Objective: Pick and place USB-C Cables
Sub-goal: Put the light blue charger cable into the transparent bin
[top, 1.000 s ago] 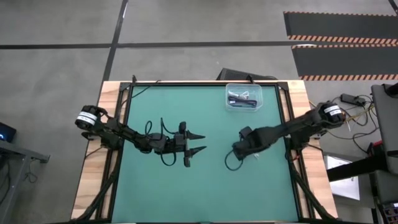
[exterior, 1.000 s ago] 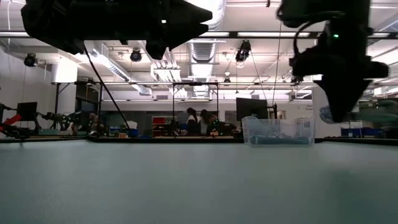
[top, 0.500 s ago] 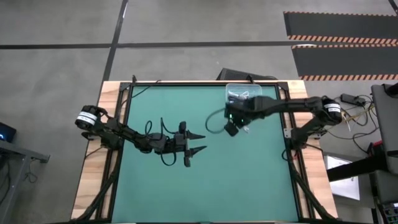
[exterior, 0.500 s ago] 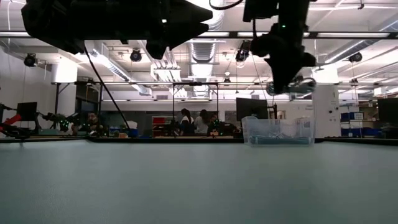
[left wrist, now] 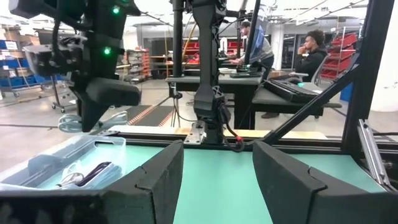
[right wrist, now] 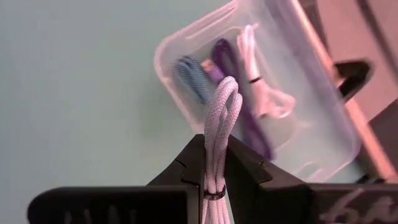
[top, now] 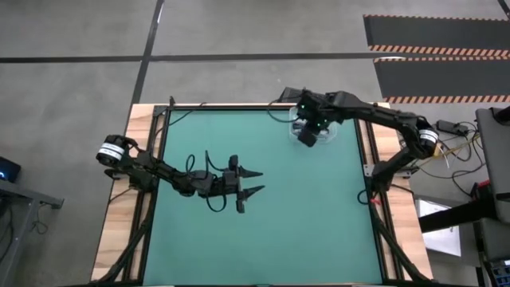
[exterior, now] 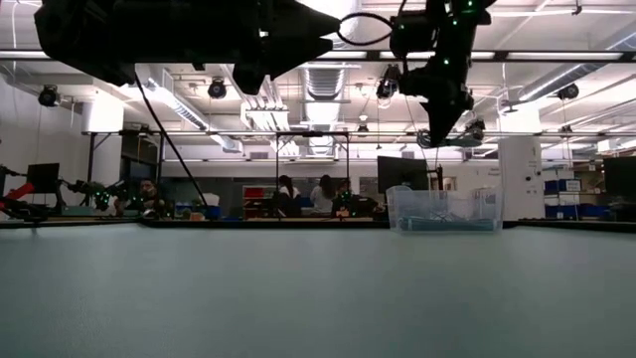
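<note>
My right gripper point(right wrist: 214, 146) hovers above the clear bin point(right wrist: 311, 143) at the table's far right and is shut on a white-grey bundled cable point(right wrist: 219, 115). The bin holds a teal-blue cable point(right wrist: 189, 78), a dark cable point(right wrist: 239, 93) and a pale cable point(right wrist: 261, 93), all lying on its floor. In the high view the right gripper point(top: 307, 135) covers part of the bin point(top: 333, 127). My left gripper point(top: 253, 182) waits open above mid-table. My right gripper pinches the white-grey cable bundle between its two fingers, just ahead of the bundle's black band point(right wrist: 214, 194). The bundle runs along the fingers, and its looped end point(right wrist: 225, 93) sticks out past the fingertips. The fingers point down at the bin, with the cable lifted clear above it.
The bin point(exterior: 444, 211) stands near the table's far right corner, by the dark frame rail point(top: 362, 135). Green mat point(top: 303, 223) lies bare across the middle and near side. Beyond the far edge stand desks and seated people point(left wrist: 311, 53).
My right gripper has swung from the mid-right of the table toward the far edge and now hangs over the bin, carrying the white-grey cable with it. It has stayed shut.
</note>
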Controlling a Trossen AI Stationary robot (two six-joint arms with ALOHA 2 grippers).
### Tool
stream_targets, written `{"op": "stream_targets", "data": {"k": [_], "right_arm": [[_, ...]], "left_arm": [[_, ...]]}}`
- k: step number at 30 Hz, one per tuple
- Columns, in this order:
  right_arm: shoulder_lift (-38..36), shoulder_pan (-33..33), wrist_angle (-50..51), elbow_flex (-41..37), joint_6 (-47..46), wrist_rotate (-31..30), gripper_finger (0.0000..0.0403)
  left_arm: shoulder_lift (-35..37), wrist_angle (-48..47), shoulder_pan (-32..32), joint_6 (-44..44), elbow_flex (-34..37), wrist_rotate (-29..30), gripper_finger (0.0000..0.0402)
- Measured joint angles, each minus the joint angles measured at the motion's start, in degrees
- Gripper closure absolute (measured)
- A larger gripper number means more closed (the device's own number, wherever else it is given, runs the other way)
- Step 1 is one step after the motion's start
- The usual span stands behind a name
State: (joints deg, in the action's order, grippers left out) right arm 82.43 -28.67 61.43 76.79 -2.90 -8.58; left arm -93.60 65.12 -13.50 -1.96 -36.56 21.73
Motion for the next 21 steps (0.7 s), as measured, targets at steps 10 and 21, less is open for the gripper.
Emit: {"op": "stream_targets", "data": {"k": [10,21], "right_arm": [[4.2,-7.1,-0.4,0.5,39.6,4.5,0.0371],[10.0,-12.2,-5.9,0.5,53.8,8.0,0.0371]], "left_arm": [[0.0,0.4,0.0,-0.4,-0.3,1.3,0.0223],[0.0,0.4,0.0,-0.4,-0.3,1.3,0.0223]]}}
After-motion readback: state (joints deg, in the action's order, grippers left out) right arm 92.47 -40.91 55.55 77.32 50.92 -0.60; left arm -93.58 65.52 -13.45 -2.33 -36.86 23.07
